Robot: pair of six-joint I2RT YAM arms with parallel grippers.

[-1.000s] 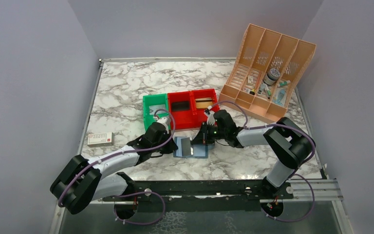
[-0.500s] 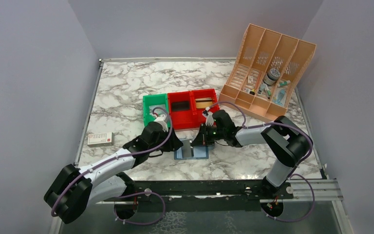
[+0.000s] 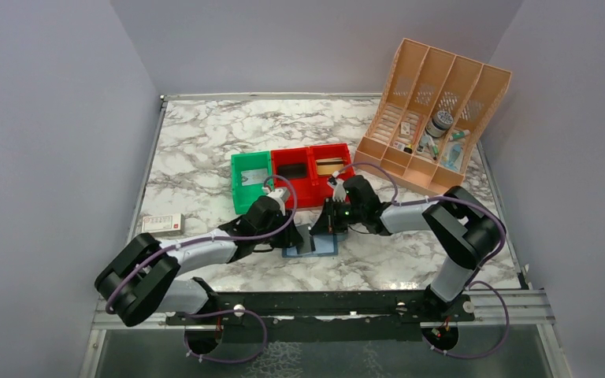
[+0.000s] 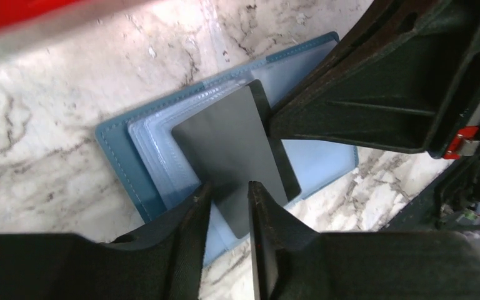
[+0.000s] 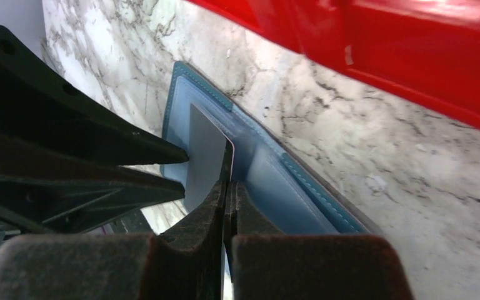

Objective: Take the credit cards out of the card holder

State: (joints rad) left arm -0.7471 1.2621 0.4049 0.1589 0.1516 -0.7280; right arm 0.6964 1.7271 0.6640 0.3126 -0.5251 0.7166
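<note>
On the marble table point(image 3: 205, 134), the blue card holder point(image 4: 122, 147) lies open under the right gripper point(image 5: 226, 185), whose jaws are fully closed, while a grey credit card point(image 4: 231, 144) sits partly out between the narrowly parted jaws of the left gripper point(image 4: 225, 195); a corner-only grip risks slipping or dragging the holder.

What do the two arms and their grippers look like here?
The left arm and right arm share pale grey links between bulky black joints, each trailed by a looping purple cable. The left gripper and right gripper are matte black, with flat tapering fingers. A small red tab sits on the right gripper's body.
</note>
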